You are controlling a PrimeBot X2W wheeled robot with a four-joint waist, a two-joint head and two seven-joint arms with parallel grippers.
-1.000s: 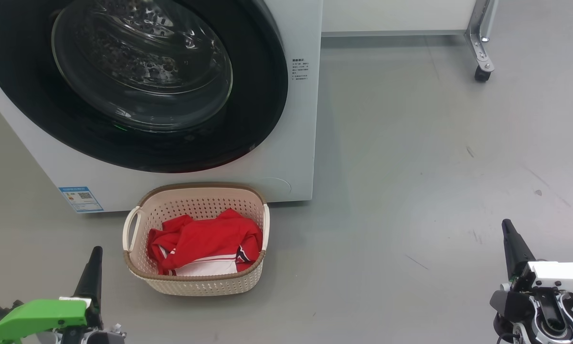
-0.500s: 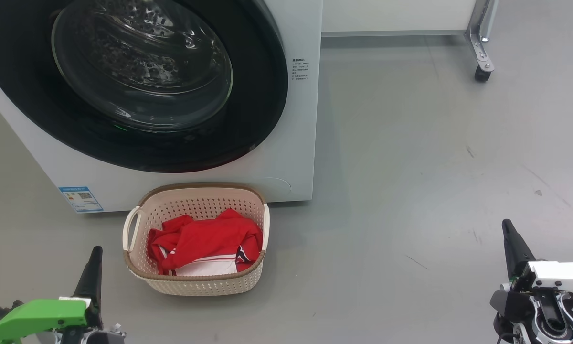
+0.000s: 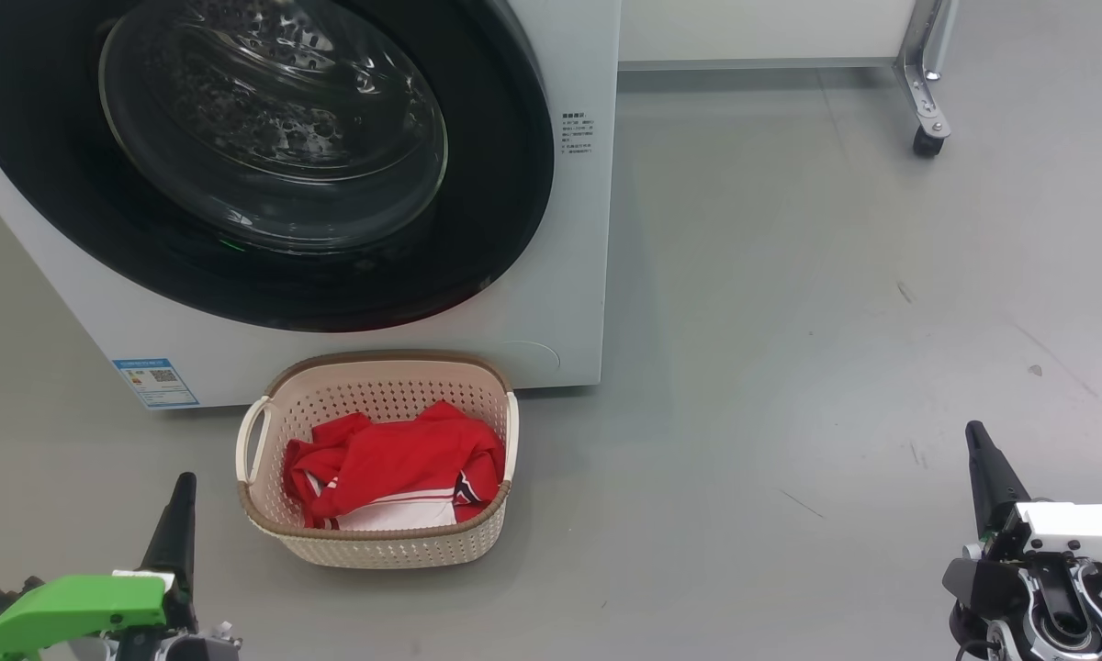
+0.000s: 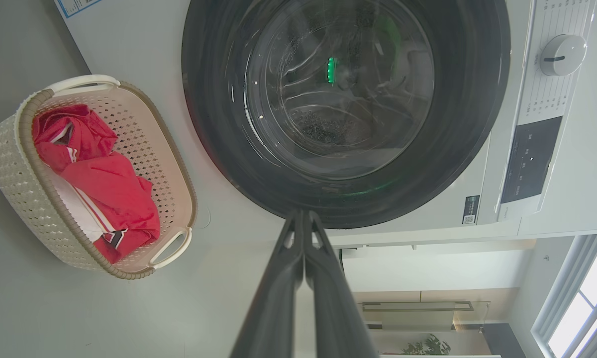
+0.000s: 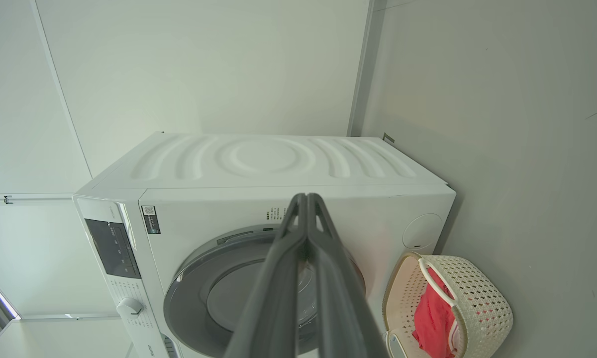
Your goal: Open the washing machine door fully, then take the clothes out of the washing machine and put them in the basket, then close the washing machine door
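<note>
The left gripper (image 3: 184, 487) and the right gripper (image 3: 978, 441) both have their jaws pressed together, holding nothing. The basket (image 3: 376, 356) stands just ahead and to the right of the left tips, with the clothes (image 3: 404, 459) heaped inside. The right tips are well apart from it. Beyond the left tips, the washing machine door (image 3: 477, 229) lies flush on the washing machine (image 3: 551, 303). The task looks finished. The likely risks are a door that is not latched and drifts open, or a left-arm sweep that clips the light basket and spills the clothes.
</note>
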